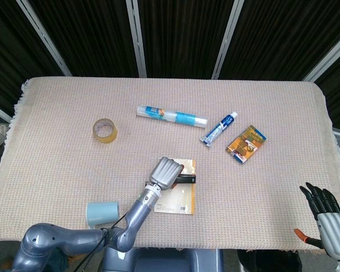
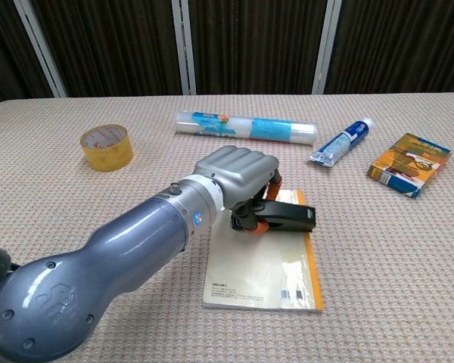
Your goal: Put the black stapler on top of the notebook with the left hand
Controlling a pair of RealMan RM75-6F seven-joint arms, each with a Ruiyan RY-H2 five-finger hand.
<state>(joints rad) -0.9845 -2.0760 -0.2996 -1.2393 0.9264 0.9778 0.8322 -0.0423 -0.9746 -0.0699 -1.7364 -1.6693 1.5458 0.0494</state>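
Note:
My left hand [image 1: 165, 171] [image 2: 240, 176] grips the black stapler [image 1: 186, 179] [image 2: 290, 217] with its fingers curled around the near end. The stapler's free end points right and hangs just over the upper part of the cream notebook [image 1: 179, 201] [image 2: 259, 266], near its orange spine edge. The hand covers the notebook's top left corner. Whether the stapler touches the cover I cannot tell. My right hand [image 1: 328, 216] sits at the bottom right corner of the head view, over the table's front right corner, fingers spread and holding nothing.
A tape roll [image 1: 104, 130] [image 2: 106, 146] lies at the left. A blue-and-white tube pack [image 1: 171, 116] [image 2: 246, 126], a toothpaste tube [image 1: 219, 128] [image 2: 340, 142] and an orange box [image 1: 246, 143] [image 2: 409, 164] lie behind and right. A light-blue cup [image 1: 99, 214] lies near the front edge.

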